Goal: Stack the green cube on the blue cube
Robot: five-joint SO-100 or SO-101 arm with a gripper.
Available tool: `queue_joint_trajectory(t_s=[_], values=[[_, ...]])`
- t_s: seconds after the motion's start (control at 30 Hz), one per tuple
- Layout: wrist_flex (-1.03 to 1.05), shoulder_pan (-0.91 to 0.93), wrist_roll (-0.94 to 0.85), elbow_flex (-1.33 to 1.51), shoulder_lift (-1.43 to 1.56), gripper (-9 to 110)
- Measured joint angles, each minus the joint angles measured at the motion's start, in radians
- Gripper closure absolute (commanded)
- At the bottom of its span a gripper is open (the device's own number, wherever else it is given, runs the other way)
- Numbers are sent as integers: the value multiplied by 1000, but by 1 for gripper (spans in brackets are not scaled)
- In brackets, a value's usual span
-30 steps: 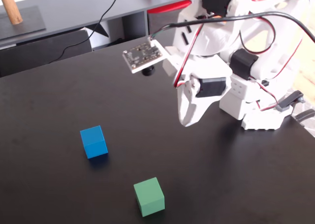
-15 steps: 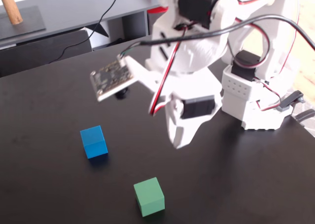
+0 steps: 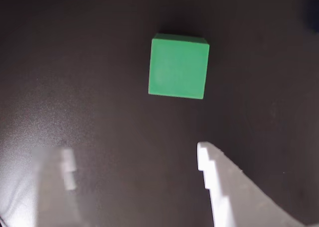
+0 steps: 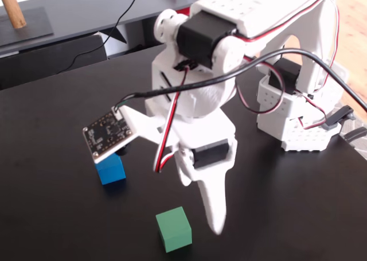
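Observation:
The green cube (image 3: 178, 66) lies on the black table, alone, a little ahead of my gripper (image 3: 134, 162). The gripper is open and empty, with one white finger (image 3: 222, 187) at the right and a blurred one at the left of the wrist view. In the fixed view the green cube (image 4: 174, 229) sits near the front edge, just left of the white fingertip (image 4: 215, 224) that hangs slightly above the table. The blue cube (image 4: 110, 168) stands to the left and further back, partly hidden by the wrist camera board (image 4: 107, 133). The cubes are apart.
The arm's white base (image 4: 298, 120) stands at the right of the table (image 4: 51, 215) with cables looping over it. A lower grey surface with a wooden post (image 4: 11, 8) lies beyond the table's far edge.

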Motion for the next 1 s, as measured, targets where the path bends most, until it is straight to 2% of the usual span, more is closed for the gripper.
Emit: queue_joint_trajectory(t_s=[0.67,1.0], values=[[-253,129,-54,92,-202,47],[-359,135,-54,132,-267,49]])
